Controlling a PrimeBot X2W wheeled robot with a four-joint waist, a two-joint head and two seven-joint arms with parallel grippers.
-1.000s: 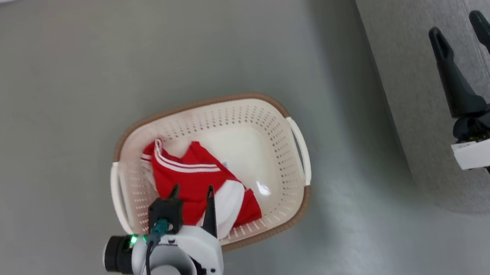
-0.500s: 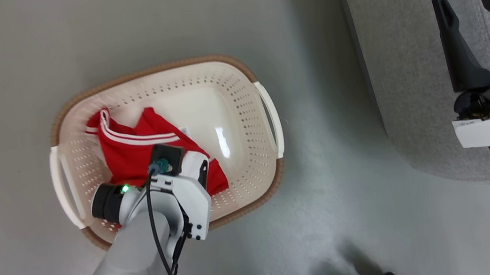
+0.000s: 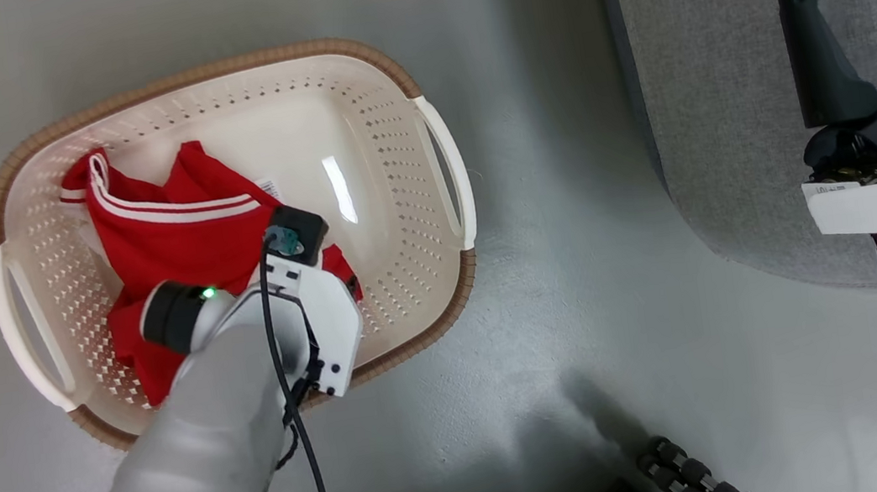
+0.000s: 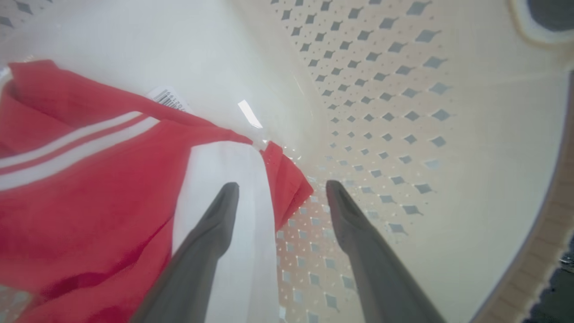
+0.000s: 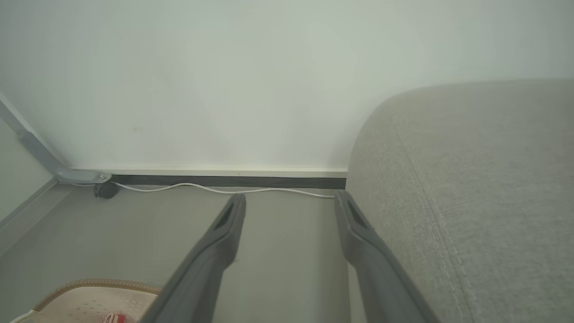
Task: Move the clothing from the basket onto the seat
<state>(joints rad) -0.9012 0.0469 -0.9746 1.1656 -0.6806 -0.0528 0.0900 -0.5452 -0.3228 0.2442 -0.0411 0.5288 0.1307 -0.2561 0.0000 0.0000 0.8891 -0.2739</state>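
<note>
Left fingers (image 4: 210, 237): spread, empty, over the white panel of red clothing (image 3: 166, 239) inside basket (image 3: 378, 110), left of frame. Right fingers (image 3: 810, 45): spread, empty, upper right, above grey sofa (image 3: 704, 75).

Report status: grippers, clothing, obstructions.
Left gripper open, low in basket, at edge of clothing, no grip yet. Right gripper open, empty, near seat. Clothing in basket. Nothing blocking.
</note>
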